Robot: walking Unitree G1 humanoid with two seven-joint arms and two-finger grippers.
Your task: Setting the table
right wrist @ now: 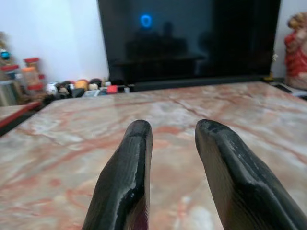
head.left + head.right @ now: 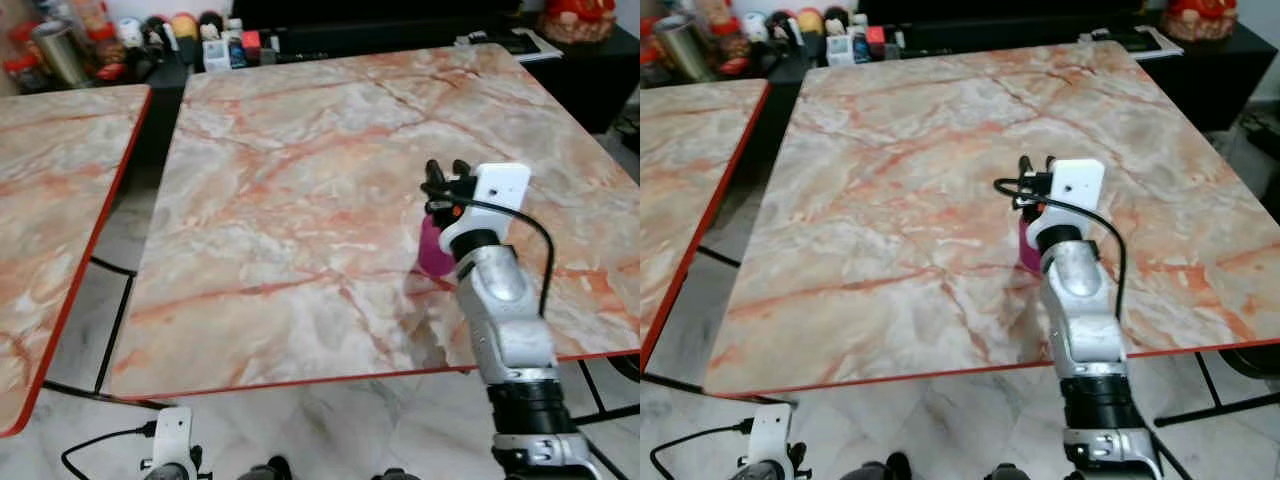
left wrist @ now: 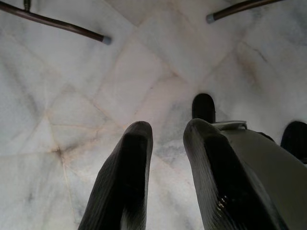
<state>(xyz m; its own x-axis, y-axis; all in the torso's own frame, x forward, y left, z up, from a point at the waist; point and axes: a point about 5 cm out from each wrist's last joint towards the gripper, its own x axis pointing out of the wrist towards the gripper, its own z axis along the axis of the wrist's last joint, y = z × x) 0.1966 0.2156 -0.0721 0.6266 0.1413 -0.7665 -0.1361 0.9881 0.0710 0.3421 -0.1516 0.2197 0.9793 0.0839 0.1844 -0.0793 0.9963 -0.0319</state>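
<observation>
My right gripper hovers over the near right part of the marble-patterned table. Its two black fingers stand apart, and only bare tabletop shows between them. A magenta object, perhaps a cup, sits on the table right under the wrist, mostly hidden by the arm. I cannot tell whether the gripper touches it. My left gripper hangs idle over the tiled floor, with a narrow gap between its fingers and nothing in it.
A second marble table stands to the left across a gap. Jars, bottles and small items line a dark cabinet behind the tables. A dark TV screen rises beyond. Table legs cross the floor.
</observation>
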